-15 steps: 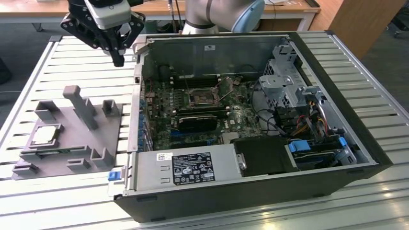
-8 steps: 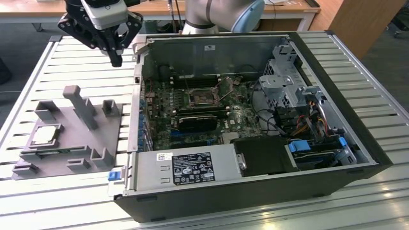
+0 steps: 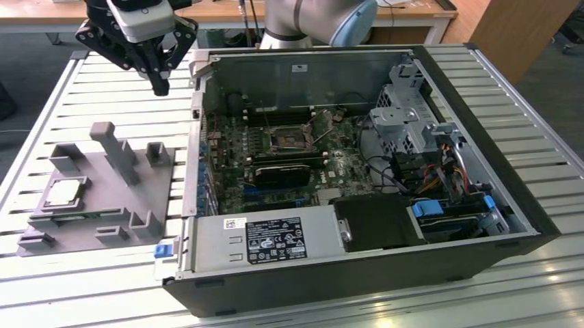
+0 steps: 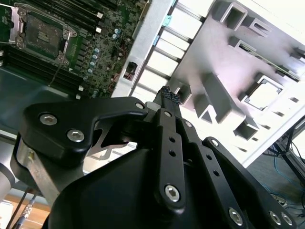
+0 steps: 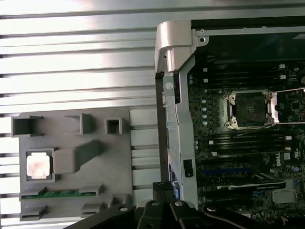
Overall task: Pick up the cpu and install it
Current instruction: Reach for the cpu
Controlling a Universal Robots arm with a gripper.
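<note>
Exterior view: cpu (image 3: 64, 193) lies on gray fixture (image 3: 155, 193), closed jaws well away.

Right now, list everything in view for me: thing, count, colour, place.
cpu: one, silvery, lying in a recess of the holder.
holder: one, grey, on the table at the exterior view's left of the case.
computer case: one, black, lying open on the table.
motherboard: one, green, inside the case.
socket: one, dark with a metal frame, on the motherboard.
card: one, long and black, beside the socket.
power supply box: one, silvery, at the case's near edge.
table: one, silvery slats, under everything.
arm: one, grey and pale blue, behind the case.
gripper: one, black, shut and empty, above the table by the case's far corner.
</note>
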